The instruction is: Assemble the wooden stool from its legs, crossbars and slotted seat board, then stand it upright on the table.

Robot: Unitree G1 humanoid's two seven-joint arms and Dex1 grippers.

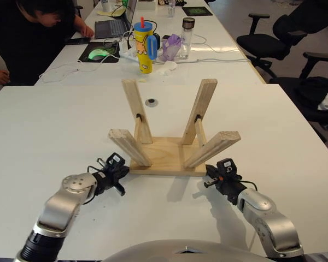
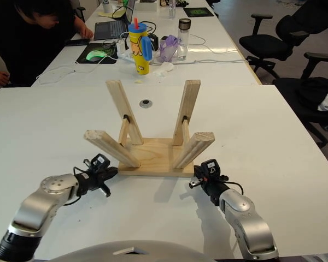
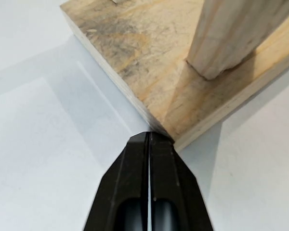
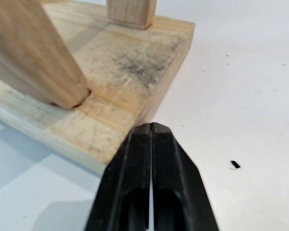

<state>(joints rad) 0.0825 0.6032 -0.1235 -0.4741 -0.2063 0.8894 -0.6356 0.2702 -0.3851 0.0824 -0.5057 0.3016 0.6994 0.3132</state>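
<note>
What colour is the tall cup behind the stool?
The cup is yellow with a blue side piece and red straw; clearest in the left eye view.

Head pair looking down and forward, wrist cameras near stool

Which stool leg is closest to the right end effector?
The near right leg, slanting toward the right end effector; the other three legs stand farther off.

The stool rested seat-down on the desk. The left gripper sat at its near left corner and the right gripper at its near right. A cup stood behind it.
</note>
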